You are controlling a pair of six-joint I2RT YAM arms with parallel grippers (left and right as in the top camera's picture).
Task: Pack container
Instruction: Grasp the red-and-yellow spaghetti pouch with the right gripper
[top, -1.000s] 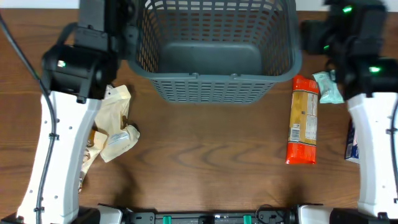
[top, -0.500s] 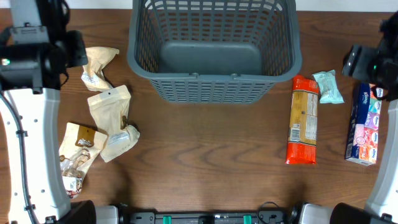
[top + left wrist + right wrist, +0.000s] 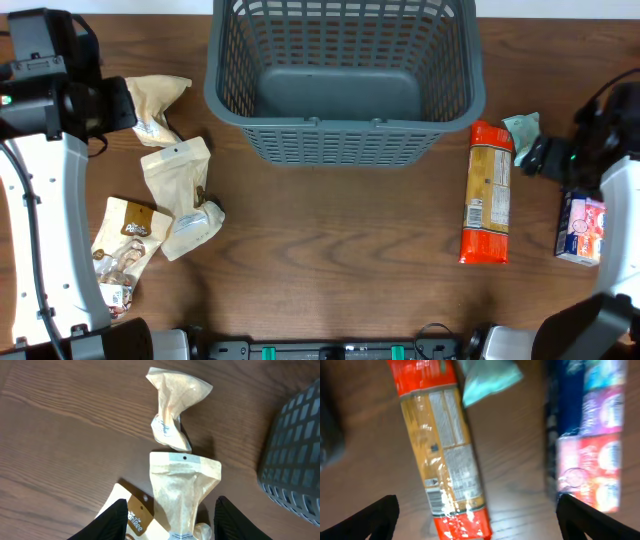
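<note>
Container (image 3: 345, 145) upright, mouth up, long axis left to right, left and right jaws spread apart

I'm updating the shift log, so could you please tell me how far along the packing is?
Nothing looks done: the basket is empty. Nothing is in hand: the left fingers are open above the tan pouches, the right fingers open above the orange packet. Left to pack: the pouches, that packet, the teal sachet and the box.
</note>
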